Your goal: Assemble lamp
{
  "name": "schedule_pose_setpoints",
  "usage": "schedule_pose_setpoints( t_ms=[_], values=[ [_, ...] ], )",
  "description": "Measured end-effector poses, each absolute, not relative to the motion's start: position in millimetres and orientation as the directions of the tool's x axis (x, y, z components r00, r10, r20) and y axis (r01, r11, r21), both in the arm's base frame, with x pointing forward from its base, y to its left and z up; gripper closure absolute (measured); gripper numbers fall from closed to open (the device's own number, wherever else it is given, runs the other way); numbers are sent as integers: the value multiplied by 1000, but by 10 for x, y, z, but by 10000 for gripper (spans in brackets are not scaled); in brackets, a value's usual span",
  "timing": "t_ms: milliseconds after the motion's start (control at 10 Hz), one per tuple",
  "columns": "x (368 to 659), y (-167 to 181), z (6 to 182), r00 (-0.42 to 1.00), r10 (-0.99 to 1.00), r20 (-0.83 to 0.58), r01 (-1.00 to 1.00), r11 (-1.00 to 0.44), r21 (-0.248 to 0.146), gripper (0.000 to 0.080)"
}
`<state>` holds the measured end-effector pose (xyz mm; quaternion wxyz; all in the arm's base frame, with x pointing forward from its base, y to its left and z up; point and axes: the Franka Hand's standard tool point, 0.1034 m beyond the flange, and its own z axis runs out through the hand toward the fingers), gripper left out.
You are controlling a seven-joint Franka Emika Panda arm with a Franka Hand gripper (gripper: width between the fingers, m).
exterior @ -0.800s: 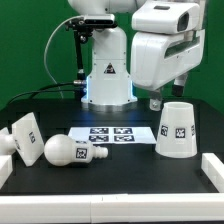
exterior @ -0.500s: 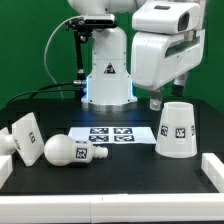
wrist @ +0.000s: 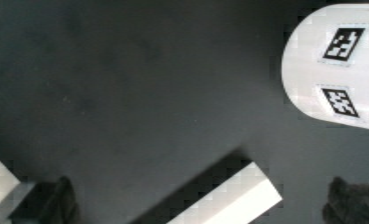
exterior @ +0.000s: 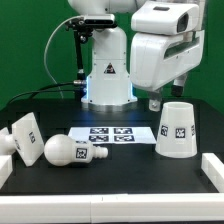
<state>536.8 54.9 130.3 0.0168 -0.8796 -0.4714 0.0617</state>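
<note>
At the exterior view's left, the base block (exterior: 24, 136) sits tilted on the black bench (exterior: 120, 178), with the bulb (exterior: 66, 152) lying on its side just beside it. The marker board (exterior: 112, 136) lies flat in the middle. At the right, the shade (exterior: 175, 130) stands wide end down. The hand (wrist: 199, 198) hovers near it, fingers spread wide, holding nothing.

The arm (exterior: 160, 50) is seen raised at the exterior view's right, with the wrist directed downward. The gripper (exterior: 165, 96) is suspended in the air, and its fingertips (wrist: 39, 200) are spread wide apart.
</note>
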Motion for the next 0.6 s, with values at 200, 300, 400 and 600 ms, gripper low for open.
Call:
schedule_pose_setpoints(
  t_ms=[200,300,400,600],
  values=[
    [5237,189,1350,536,838,-104,833,-545,-98,100],
    [5218,123,1315,547,829,-116,823,-558,-111,100],
    [5221,152,1312,543,832,-115,825,-554,-111,100],
    [5219,146,1307,543,831,-115,825,-554,-112,100]
  ],
)
